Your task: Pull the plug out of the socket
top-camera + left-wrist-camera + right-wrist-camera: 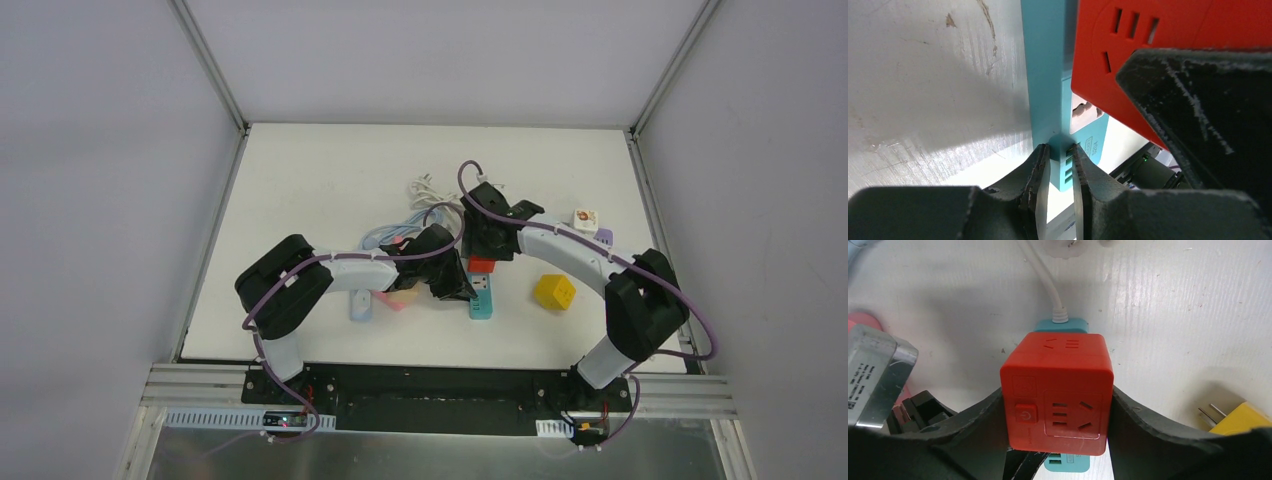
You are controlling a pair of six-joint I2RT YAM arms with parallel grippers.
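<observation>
The right gripper [1056,392] hugs the red plug [482,265] on both sides. The plug sits in the blue socket strip [1045,75]. The left gripper [1060,157] pinches the strip's end at the plug's 6 o'clock. Next, I think: pull straight up and hold the strip down.

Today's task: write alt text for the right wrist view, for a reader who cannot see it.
A red cube plug is clamped between the dark fingers of the right pincer, seated on a teal power strip whose white cord runs up across the white table. A yellow plug lies at the lower right.
</observation>
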